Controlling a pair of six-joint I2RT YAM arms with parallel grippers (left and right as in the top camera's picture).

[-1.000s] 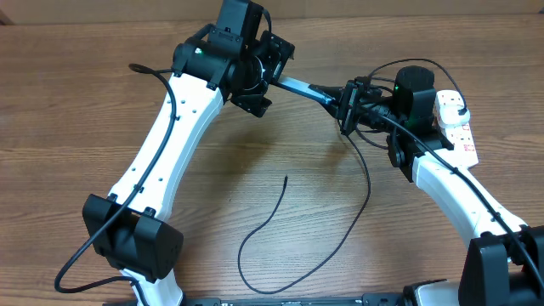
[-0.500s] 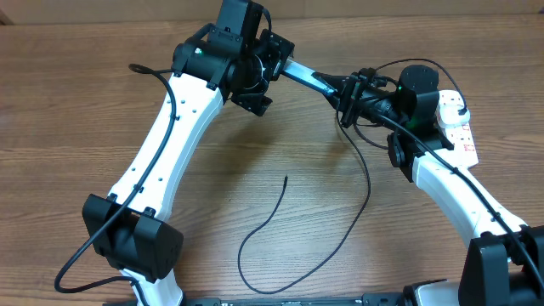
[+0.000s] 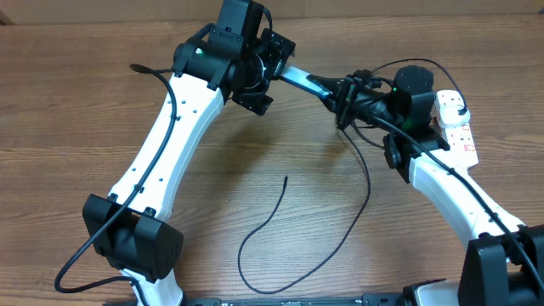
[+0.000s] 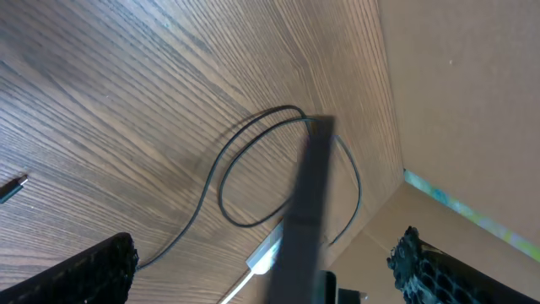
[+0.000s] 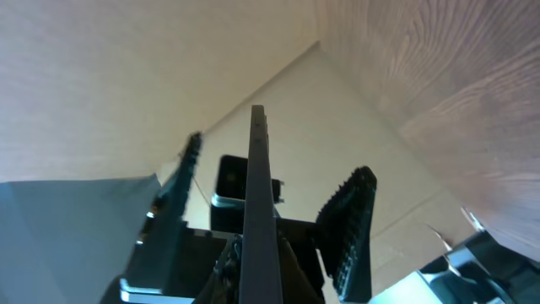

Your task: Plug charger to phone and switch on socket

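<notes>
The phone point(image 3: 303, 80) hangs in the air between the two arms, edge-on, its cyan screen showing. My right gripper point(image 3: 343, 95) is shut on its right end; in the right wrist view the phone point(image 5: 257, 169) rises as a thin dark bar from my closed jaws. My left gripper point(image 3: 270, 68) is open around its left end; the phone's edge point(image 4: 308, 194) stands between wide-apart fingers point(image 4: 89, 270). The black charger cable point(image 3: 255, 229) lies looped on the table, its tip point(image 3: 286, 178) free. The white socket point(image 3: 457, 129) lies at the far right.
The wooden table point(image 3: 76, 102) bears only the cable and the power strip. A cardboard wall point(image 3: 382, 7) runs along the back edge. The cable loop also shows in the left wrist view point(image 4: 221, 173).
My right gripper has moved slightly left and back with the phone, pushing its far end further between the left gripper's fingers. The cable on the table has not moved.
</notes>
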